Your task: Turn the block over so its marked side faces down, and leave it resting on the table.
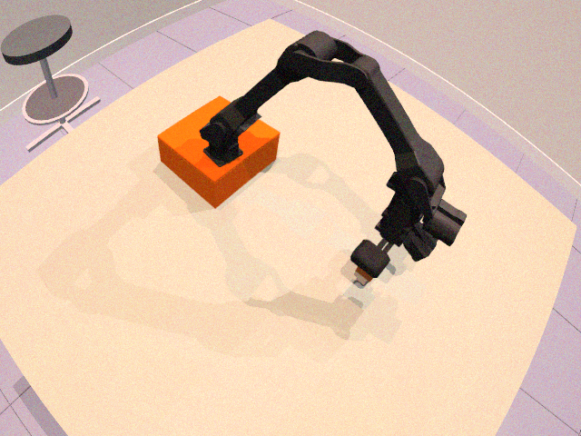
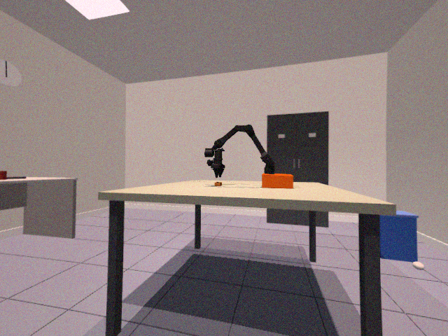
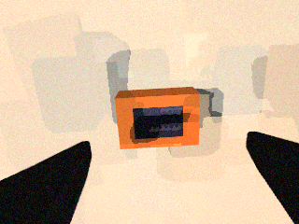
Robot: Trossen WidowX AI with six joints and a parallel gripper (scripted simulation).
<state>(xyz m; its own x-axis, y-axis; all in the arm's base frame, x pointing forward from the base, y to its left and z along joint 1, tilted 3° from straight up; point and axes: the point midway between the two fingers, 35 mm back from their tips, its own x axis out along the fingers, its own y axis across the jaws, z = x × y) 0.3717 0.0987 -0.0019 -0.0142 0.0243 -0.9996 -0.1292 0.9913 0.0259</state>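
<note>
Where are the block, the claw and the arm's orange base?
block (image 3: 158, 119): wrist view, its dark marked face.
claw (image 2: 218, 176): exterior view, between its fingertips.
orange base (image 1: 187, 141): top view, a free top corner.

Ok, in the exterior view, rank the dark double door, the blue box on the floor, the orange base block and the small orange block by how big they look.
1. Dark double door, though farthest away.
2. Blue box on the floor.
3. Orange base block under the arm.
4. Small orange block on the table, tiny below the open gripper.
</note>
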